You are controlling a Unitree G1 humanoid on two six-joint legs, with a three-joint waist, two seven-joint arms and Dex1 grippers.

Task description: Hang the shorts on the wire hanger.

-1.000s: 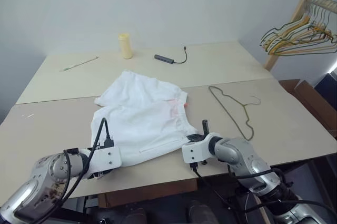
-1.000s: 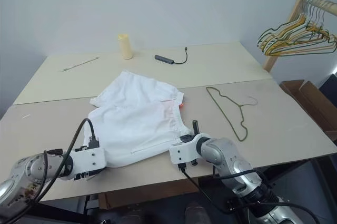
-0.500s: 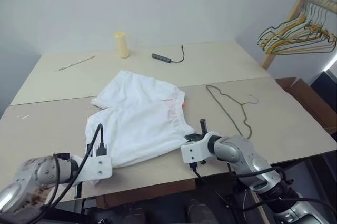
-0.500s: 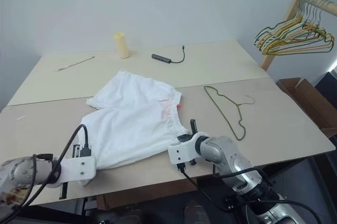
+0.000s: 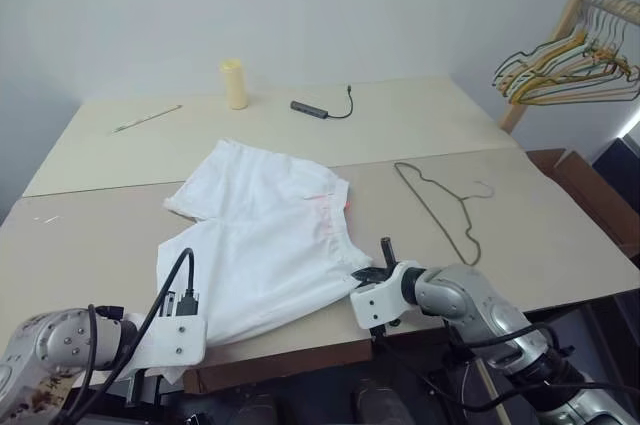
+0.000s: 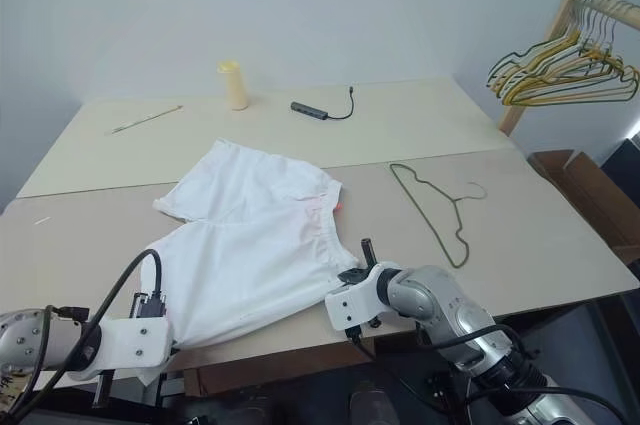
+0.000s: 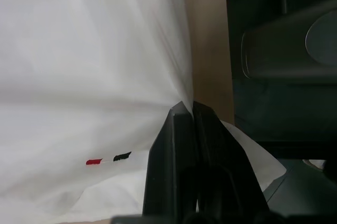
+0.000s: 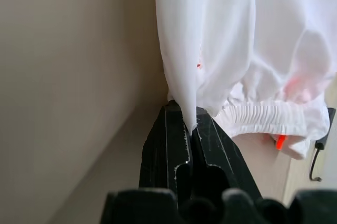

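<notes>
Lying spread across the near half of the table (image 5: 560, 245), the shorts (image 5: 265, 240) are white and a little crumpled, with the elastic waistband and a small pink-red mark turned toward the right side. The left end effector (image 7: 187, 109) is closed tight on a corner of the fabric at the near left edge of the table, and in the left wrist view a small red and a black dash sit on the cloth just beside its fingers. The right end effector (image 8: 189, 121) is also closed, pinching a fold of the shorts at the waistband end, near the front edge of the table. The wire hanger (image 5: 445, 207) lies flat on the table to the right of the shorts, apart from them, with its hook pointing toward the right. On the far half of the table stand a yellow bottle (image 5: 235, 84), a dark cable adapter (image 5: 322, 108) and a thin pen (image 5: 147, 119). A bunch of coloured hangers (image 5: 570, 65) hangs on a wooden rack at the far right.
</notes>
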